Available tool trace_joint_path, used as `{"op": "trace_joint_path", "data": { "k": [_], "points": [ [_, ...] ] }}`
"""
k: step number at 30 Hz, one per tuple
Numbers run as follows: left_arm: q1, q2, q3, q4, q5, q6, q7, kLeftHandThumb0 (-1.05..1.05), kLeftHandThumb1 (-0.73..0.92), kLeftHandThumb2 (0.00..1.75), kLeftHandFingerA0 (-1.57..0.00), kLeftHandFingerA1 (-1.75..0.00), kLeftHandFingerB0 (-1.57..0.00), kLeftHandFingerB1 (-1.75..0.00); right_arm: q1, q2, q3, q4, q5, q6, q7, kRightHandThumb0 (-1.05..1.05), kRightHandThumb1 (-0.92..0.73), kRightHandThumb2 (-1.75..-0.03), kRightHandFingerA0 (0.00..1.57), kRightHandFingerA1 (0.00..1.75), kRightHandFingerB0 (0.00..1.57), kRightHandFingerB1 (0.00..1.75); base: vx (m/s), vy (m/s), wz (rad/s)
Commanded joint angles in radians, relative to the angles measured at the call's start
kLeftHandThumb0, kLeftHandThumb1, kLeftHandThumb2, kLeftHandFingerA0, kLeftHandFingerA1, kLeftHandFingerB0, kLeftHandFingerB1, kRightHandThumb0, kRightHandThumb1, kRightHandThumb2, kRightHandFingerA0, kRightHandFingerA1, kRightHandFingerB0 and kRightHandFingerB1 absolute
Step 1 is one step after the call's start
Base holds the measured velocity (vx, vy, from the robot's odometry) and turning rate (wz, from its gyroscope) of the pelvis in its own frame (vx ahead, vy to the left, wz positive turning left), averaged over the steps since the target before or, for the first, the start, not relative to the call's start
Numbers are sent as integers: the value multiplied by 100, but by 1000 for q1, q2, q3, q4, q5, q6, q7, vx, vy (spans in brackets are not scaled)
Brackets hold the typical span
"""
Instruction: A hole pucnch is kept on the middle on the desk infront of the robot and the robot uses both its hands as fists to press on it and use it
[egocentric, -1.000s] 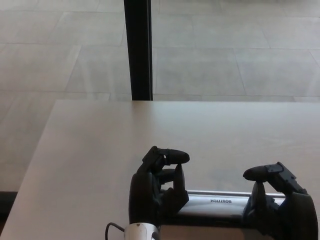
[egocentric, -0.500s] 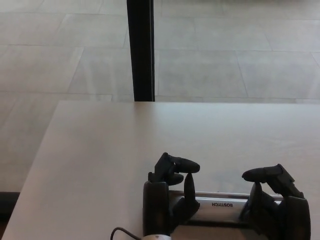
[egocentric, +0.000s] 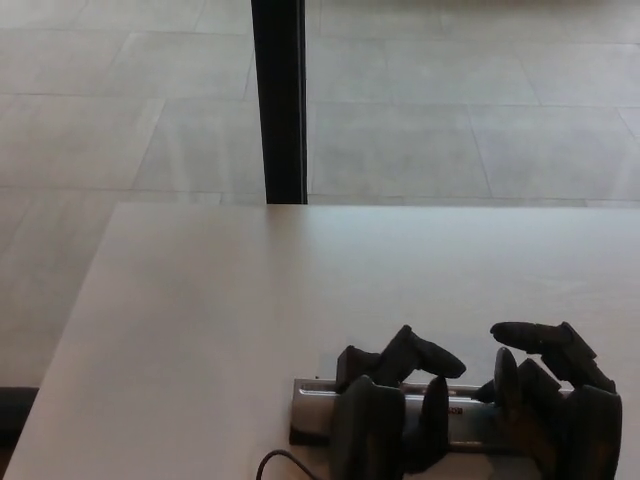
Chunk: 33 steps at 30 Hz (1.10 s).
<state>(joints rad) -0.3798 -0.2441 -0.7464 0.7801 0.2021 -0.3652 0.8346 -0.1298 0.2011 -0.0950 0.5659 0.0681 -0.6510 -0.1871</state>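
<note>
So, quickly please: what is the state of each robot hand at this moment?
Left robot hand: fingers curled, on the long silver metal hole punch, gripping nothing.
Right robot hand: fingers curled, over the right end of the hole punch.

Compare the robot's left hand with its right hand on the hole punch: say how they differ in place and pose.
The left hand sits over the middle of the hole punch, leaving its left end bare; the right hand covers the right end. The left hand's upper finger points right and slopes down; the right hand's points left, nearly level. Both are black, with fingers curled and resting on the punch.

Brushed-metal hole punch on a smooth, matt pale desk
</note>
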Motion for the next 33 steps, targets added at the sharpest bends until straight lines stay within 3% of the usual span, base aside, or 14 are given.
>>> {"op": "trace_joint_path", "data": {
  "k": [1,5,6,13,17,19,21,24,25,28,29,30,32,33],
  "points": [
    [51,-101,-58,154,203,-51,205,-26,73,92,-83,-175,-57,-158,56,-41,-27,234,-155,-57,-211,-53,-65,-65,91,156,82,146,0,0,0],
    [60,-119,-40,156,199,-73,233,-27,73,96,-88,-175,-58,-160,56,-68,-3,231,-237,-95,-255,-48,-70,-65,92,150,80,134,0,0,0],
    [61,-126,-24,151,190,-87,242,-26,72,96,-87,-175,-66,-150,54,-99,20,233,-310,-129,-297,-45,-73,-66,88,163,79,148,0,0,0],
    [64,-111,9,108,197,-116,244,-25,72,98,-89,-175,-64,-160,52,-137,32,206,-331,-197,-271,-50,-76,-77,90,174,76,157,0,0,0],
    [60,-81,141,-79,35,-132,21,-28,78,99,-88,-175,-58,-168,35,-130,29,50,-269,-112,-186,-45,-74,-86,102,175,69,166,0,0,0],
    [63,-97,244,-334,-272,29,-253,-28,85,92,-89,-175,-52,-171,27,-153,51,-89,-133,25,-16,-38,-73,-86,96,175,73,154,0,0,0],
    [47,-84,268,-414,-325,135,-299,-27,88,93,-88,-175,-49,-175,23,-171,55,-137,-102,82,27,-37,-73,-86,95,175,72,151,0,0,0],
    [-32,-4,343,-626,-490,431,-398,-25,89,88,-84,-175,-43,-166,-2,-236,50,-283,-39,214,101,-30,-73,-88,91,175,70,147,0,0,0],
    [-94,59,405,-741,-608,602,-423,-24,84,92,-85,-175,-44,-162,-19,-287,44,-381,32,312,159,-29,-72,-91,94,175,71,144,0,0,0],
    [-145,118,477,-821,-747,728,-436,-22,77,92,-86,-175,-49,-153,-34,-330,23,-458,72,378,175,-30,-70,-89,98,175,72,141,0,0,0],
    [-163,138,501,-837,-791,750,-437,-19,76,92,-90,-175,-61,-143,-40,-351,13,-490,100,408,183,-28,-68,-91,98,175,66,149,0,0,0],
    [-192,175,538,-865,-858,784,-437,-16,73,93,-111,-174,-68,-129,-51,-393,-6,-542,146,462,197,-29,-67,-92,96,175,74,139,0,0,0],
    [-220,226,583,-909,-943,830,-425,-19,77,88,-110,-175,-67,-128,-62,-452,-35,-609,200,539,207,-29,-67,-91,96,175,75,137,0,0,0],
    [-230,257,600,-929,-985,845,-433,-22,80,86,-86,-175,-63,-143,-61,-484,-55,-651,240,584,202,-28,-66,-95,97,175,76,135,0,0,0]
  ]
}}
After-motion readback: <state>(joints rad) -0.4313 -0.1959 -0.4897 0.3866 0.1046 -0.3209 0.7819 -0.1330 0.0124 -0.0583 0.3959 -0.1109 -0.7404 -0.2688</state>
